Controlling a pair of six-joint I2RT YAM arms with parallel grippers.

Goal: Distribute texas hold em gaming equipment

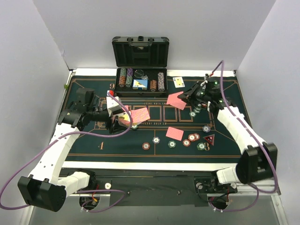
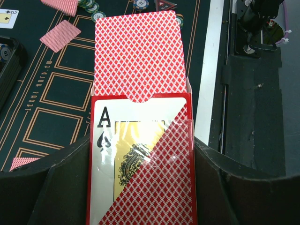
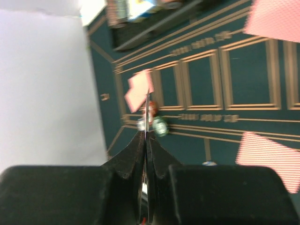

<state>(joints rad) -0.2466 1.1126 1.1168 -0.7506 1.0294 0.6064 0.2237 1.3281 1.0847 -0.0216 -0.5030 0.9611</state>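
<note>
1. Nearest, around 6 o'clock on the felt (image 1: pixel 93 150) – loose poker chips (image 1: pixel 172 143), a dark red triangular marker (image 1: pixel 209 138) and a single card (image 1: pixel 174 133), red back up.
2. The left gripper (image 2: pixel 141 140), out at 9 o'clock, was clamped on the card box (image 2: pixel 154 187), with the deck (image 2: pixel 136 51) poking out.
3. The right gripper (image 3: pixel 146 137), at 2 o'clock, was squeezed together on a red-backed card (image 1: pixel 176 100) – edge-on in its own camera.
4. The black case (image 1: pixel 140 51) sat at 12.
</note>
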